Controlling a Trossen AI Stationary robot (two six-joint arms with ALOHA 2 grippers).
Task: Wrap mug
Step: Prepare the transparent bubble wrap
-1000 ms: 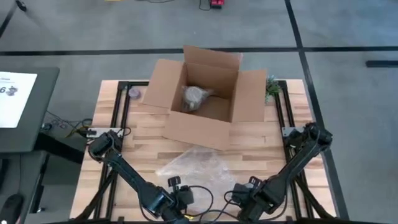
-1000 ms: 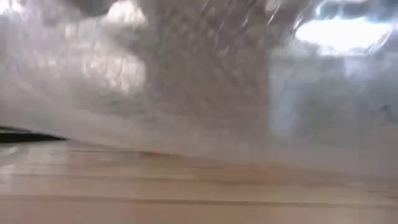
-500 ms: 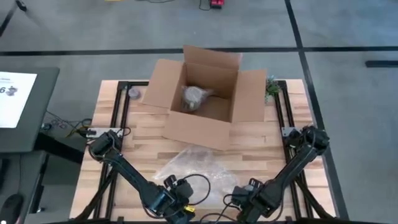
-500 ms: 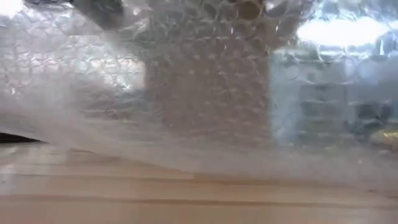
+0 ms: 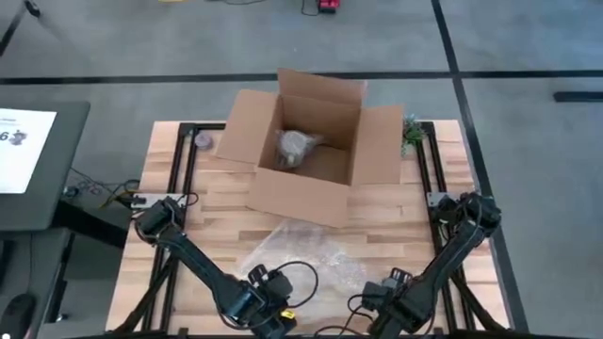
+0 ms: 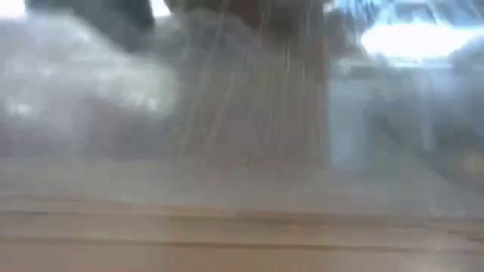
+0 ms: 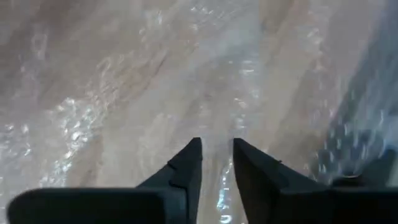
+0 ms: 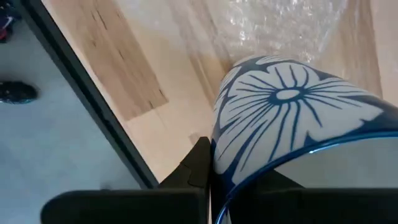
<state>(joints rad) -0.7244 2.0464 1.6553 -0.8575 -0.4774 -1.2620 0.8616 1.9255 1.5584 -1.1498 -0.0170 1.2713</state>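
Mug (image 8: 292,118) shows only in right gripper's (image 8: 214,180) wrist view.

Even daylight, heavily blurred low view

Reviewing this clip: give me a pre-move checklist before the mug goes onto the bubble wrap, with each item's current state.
1. Mug held by right gripper: ok, the fingers clamp its rim.
2. Bubble wrap lying on the table: ok.
3. Left gripper holding the wrap: cannot tell; its fingers are nearly closed over it.
4. Mug above the wrap: not ok, it sits near the table edge.
5. Cardboard box open: ok, a wrapped bundle lies inside.
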